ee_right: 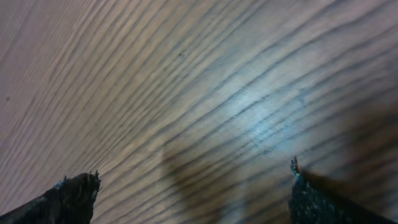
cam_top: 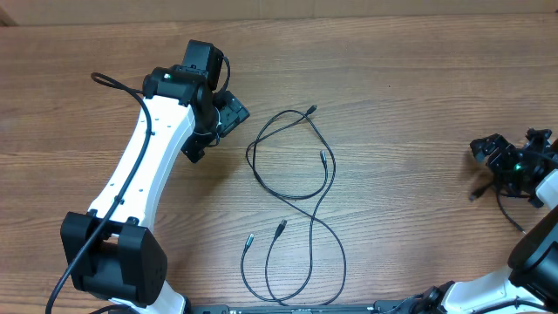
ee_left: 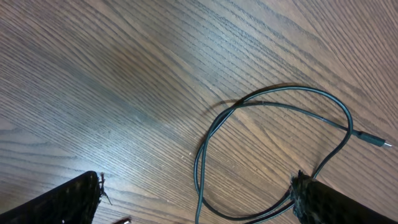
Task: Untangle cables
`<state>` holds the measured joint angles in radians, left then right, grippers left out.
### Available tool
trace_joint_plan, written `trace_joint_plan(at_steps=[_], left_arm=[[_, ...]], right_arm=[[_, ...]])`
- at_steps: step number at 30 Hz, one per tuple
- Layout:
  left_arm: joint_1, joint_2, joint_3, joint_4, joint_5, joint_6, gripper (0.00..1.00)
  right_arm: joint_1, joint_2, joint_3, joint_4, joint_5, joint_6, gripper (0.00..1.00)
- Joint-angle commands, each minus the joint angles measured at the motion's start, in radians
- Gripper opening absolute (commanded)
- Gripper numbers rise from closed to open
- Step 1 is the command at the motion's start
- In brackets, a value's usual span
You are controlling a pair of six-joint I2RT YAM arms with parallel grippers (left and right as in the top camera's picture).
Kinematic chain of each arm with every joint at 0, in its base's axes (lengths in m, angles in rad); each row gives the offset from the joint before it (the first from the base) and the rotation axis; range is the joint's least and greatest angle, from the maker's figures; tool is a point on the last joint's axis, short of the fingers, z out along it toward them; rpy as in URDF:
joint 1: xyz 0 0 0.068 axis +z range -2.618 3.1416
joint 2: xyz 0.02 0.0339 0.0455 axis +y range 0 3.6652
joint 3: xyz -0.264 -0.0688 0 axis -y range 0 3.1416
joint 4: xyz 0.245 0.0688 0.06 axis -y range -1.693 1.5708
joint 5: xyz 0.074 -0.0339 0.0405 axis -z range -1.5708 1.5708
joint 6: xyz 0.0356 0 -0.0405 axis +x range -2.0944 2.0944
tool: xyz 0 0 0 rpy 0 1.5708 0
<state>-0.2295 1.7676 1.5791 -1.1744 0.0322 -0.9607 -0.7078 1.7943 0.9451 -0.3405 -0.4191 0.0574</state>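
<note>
Thin black cables (cam_top: 296, 187) lie looped and crossing in the middle of the wooden table, with small plugs at their ends near the top (cam_top: 312, 110), the middle (cam_top: 323, 157) and the lower left (cam_top: 248, 239). My left gripper (cam_top: 214, 131) is open just left of the upper loop. In the left wrist view the loop (ee_left: 273, 106) lies ahead of the open jaws (ee_left: 198, 202), with strands passing between the fingertips and a plug (ee_left: 379, 142) at right. My right gripper (cam_top: 501, 157) is open and empty at the far right, over bare wood (ee_right: 193, 199).
The left arm's own thicker black wiring (cam_top: 113, 83) loops out at the upper left. The arm bases stand along the front edge (cam_top: 113, 262). The wooden table (cam_top: 418, 87) stretches between the cables and the right gripper.
</note>
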Motion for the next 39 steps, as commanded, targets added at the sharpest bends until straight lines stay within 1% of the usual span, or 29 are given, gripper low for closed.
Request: trace_joint_plan(at_steps=[1, 7, 10, 15, 21, 25, 27, 30, 32, 34, 36, 37, 39], left_arm=[[-0.007, -0.005, 0.006, -0.001, -0.013, 0.018, 1.0], [-0.007, -0.005, 0.006, -0.007, -0.013, 0.019, 1.0], [-0.007, -0.005, 0.006, -0.011, -0.009, 0.019, 1.0], [-0.007, -0.005, 0.006, -0.01, -0.003, 0.019, 1.0], [-0.007, -0.005, 0.006, -0.004, 0.021, 0.018, 1.0], [-0.007, -0.005, 0.006, -0.002, 0.024, 0.018, 1.0], [-0.007, -0.005, 0.006, 0.0, 0.024, 0.019, 1.0], [-0.007, -0.005, 0.006, 0.0, 0.034, 0.019, 1.0], [-0.007, -0.005, 0.006, 0.0, 0.081, 0.019, 1.0], [-0.007, -0.005, 0.006, 0.004, 0.093, 0.018, 1.0], [-0.007, -0.005, 0.006, 0.013, 0.079, 0.018, 1.0], [-0.007, -0.005, 0.006, 0.016, 0.069, 0.018, 1.0], [-0.007, -0.005, 0.006, 0.016, 0.062, 0.019, 1.0]], right_arm=[[-0.043, 0.003, -0.013, -0.086, 0.116, 0.05, 0.96], [-0.146, 0.003, -0.015, -0.186, 0.113, 0.103, 0.95], [-0.208, 0.003, -0.015, -0.229, 0.112, 0.191, 0.95], [-0.247, 0.003, -0.015, -0.269, 0.112, 0.238, 0.95], [-0.247, 0.003, -0.015, -0.298, 0.089, 0.234, 0.97], [-0.237, 0.003, -0.014, -0.289, -0.117, 0.066, 0.97], [-0.206, 0.001, -0.014, -0.246, -0.261, -0.03, 1.0], [-0.155, -0.001, -0.006, -0.186, -0.37, -0.048, 1.0], [-0.105, -0.001, 0.022, -0.178, -0.391, -0.048, 1.0], [-0.057, -0.001, 0.048, -0.181, -0.391, -0.048, 1.0], [0.031, -0.001, 0.1, -0.188, -0.399, -0.043, 1.0], [0.101, -0.001, 0.15, -0.216, -0.399, -0.032, 1.0], [0.179, -0.001, 0.208, -0.259, -0.397, -0.033, 1.0]])
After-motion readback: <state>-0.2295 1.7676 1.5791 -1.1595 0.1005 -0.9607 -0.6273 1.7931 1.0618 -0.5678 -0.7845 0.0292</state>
